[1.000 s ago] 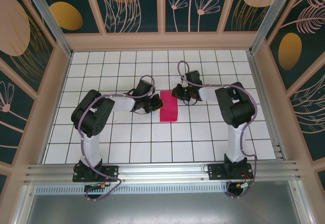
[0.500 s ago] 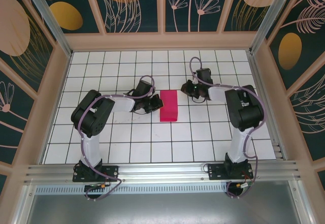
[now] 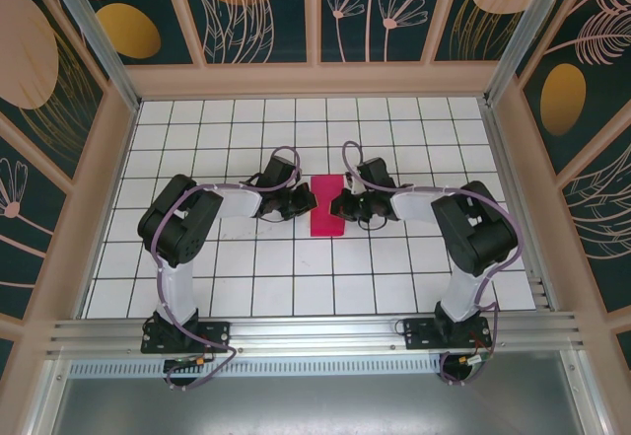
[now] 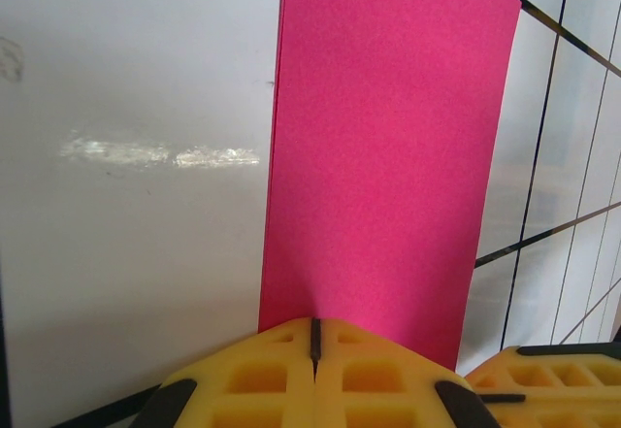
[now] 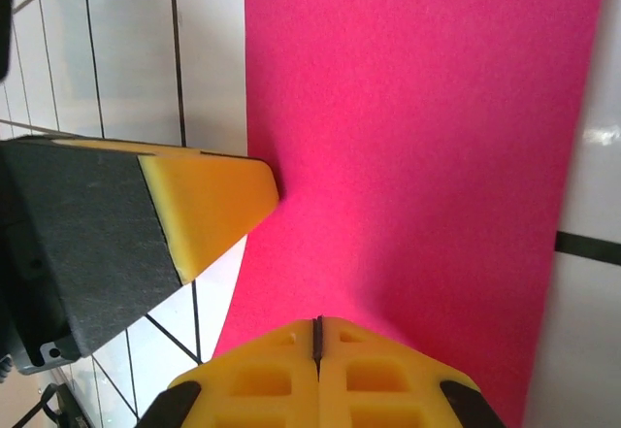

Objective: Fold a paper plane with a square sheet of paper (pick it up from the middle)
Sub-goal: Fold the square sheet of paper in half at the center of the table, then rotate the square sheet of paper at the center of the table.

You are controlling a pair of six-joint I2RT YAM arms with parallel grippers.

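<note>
My left gripper (image 4: 314, 326) is closed tight, gripping nothing, tips at one edge of the folded paper (image 4: 388, 147); my right gripper (image 5: 317, 323) likewise closed and empty at the opposite edge.

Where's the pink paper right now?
From above, the pink paper lies flat at the white grid table's middle, between the left gripper and the right gripper.

square sheet of paper (image 3: 327, 204): plain magenta-pink | table (image 3: 246, 277) under it: white, thin dark grid lines | left gripper (image 4: 313, 336), right gripper (image 5: 316, 336) at its edges: yellow fingers, black housing | walls (image 3: 177, 11) beyond it: dark teal, peach leaf outlines, orange ovals
</note>
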